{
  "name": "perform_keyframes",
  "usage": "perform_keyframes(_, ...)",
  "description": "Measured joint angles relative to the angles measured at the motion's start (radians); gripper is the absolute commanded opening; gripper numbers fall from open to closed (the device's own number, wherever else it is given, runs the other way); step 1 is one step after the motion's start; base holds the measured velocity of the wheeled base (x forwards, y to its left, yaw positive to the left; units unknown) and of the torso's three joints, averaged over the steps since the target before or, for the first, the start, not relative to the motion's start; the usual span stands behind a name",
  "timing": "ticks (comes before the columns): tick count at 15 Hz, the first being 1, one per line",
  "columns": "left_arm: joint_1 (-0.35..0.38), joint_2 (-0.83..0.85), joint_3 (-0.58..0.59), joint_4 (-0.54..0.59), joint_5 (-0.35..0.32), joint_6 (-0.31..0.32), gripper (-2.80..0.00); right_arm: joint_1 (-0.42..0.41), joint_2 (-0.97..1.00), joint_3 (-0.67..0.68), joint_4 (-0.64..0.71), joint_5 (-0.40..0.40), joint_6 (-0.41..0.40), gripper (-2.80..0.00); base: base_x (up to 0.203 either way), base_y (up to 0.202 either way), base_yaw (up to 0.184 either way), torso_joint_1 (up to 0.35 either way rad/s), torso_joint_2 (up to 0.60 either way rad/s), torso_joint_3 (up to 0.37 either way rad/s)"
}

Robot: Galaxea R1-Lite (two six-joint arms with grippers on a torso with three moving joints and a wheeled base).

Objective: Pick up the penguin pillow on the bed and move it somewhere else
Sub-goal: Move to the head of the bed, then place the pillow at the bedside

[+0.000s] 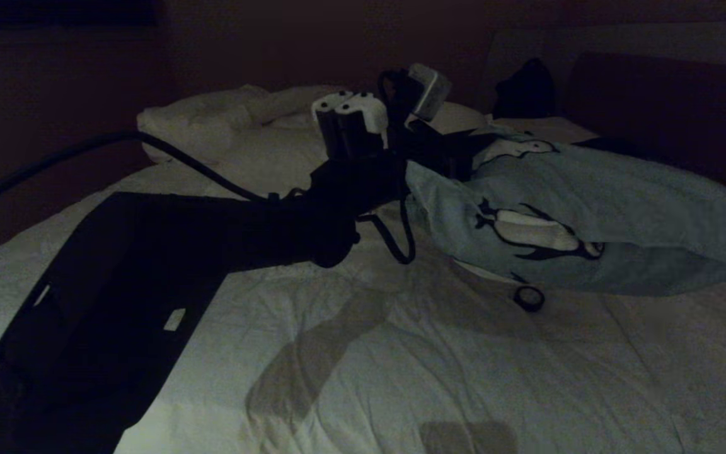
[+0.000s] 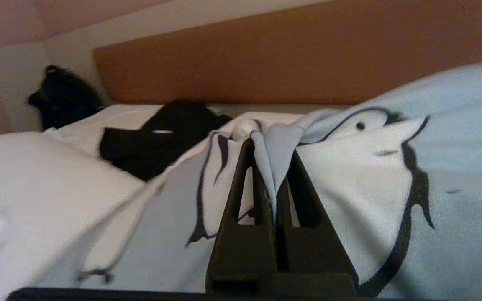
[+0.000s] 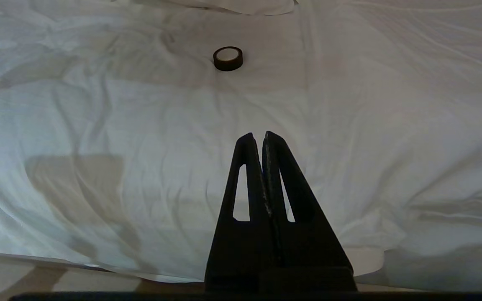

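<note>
Penguin pillow (image 1: 590, 208) is up off the bed (image 1: 401, 353), hanging over the right half of the duvet, with its shadow falling on the sheet below. Left claw (image 2: 271, 167) is clamped on a bunched fold of the pillow's blue-grey fabric at its left end; fingers (image 2: 241, 196) nearly together with only cloth pinched between them. A printed penguin sits just beside the grip point in the left wrist view. Left arm reaches in from the lower left of the head view, stretched out across the bed, wrist pointing right toward the headboard (image 2: 299, 58), cable looped under the wrist. Pillow trails to the right from the claw, sagging along its lower edge.

Right claw (image 3: 257, 140) is closed on nothing, fingers pressed together, hovering low over bare duvet near the bed's edge; arm is not in the head view.

Small dark tape roll (image 1: 529, 298) lies on the duvet beneath the pillow's lower edge. Black garment (image 2: 157, 138) lies on the bed near the headboard. White pillows (image 1: 212, 120) are piled at the far left.
</note>
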Motion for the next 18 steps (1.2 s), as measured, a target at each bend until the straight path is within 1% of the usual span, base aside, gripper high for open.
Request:
perform_keyframes(3, -0.077, 0.006, -0.002, -0.015, -0.014, 0.077, -2.80, 0.000, 0.000, 0.000, 0.000, 0.000, 0.000, -2.80, 0.000, 0.000, 0.000, 0.000, 0.00, 0.000)
perform_keyframes(6, -0.151, 0.014, -0.003, -0.077, -0.019, 0.094, -2.80, 0.000, 0.000, 0.000, 0.000, 0.000, 0.000, -2.80, 0.000, 0.000, 0.000, 0.000, 0.00, 0.000)
perform_keyframes(9, -0.211, 0.031, -0.003, -0.090, -0.020, 0.097, -2.80, 0.000, 0.000, 0.000, 0.000, 0.000, 0.000, -2.80, 0.000, 0.000, 0.000, 0.000, 0.00, 0.000)
perform_keyframes(13, -0.220, 0.085, -0.004, -0.097, -0.017, 0.103, -2.80, 0.000, 0.000, 0.000, 0.000, 0.000, 0.000, -2.80, 0.000, 0.000, 0.000, 0.000, 0.00, 0.000)
perform_keyframes(17, -0.196, 0.130, -0.008, -0.080, -0.032, 0.105, -2.80, 0.000, 0.000, 0.000, 0.000, 0.000, 0.000, -2.80, 0.000, 0.000, 0.000, 0.000, 0.00, 0.000)
perform_keyframes(18, -0.194, 0.138, -0.008, -0.078, -0.033, 0.117, -2.80, 0.000, 0.000, 0.000, 0.000, 0.000, 0.000, -2.80, 0.000, 0.000, 0.000, 0.000, 0.00, 0.000)
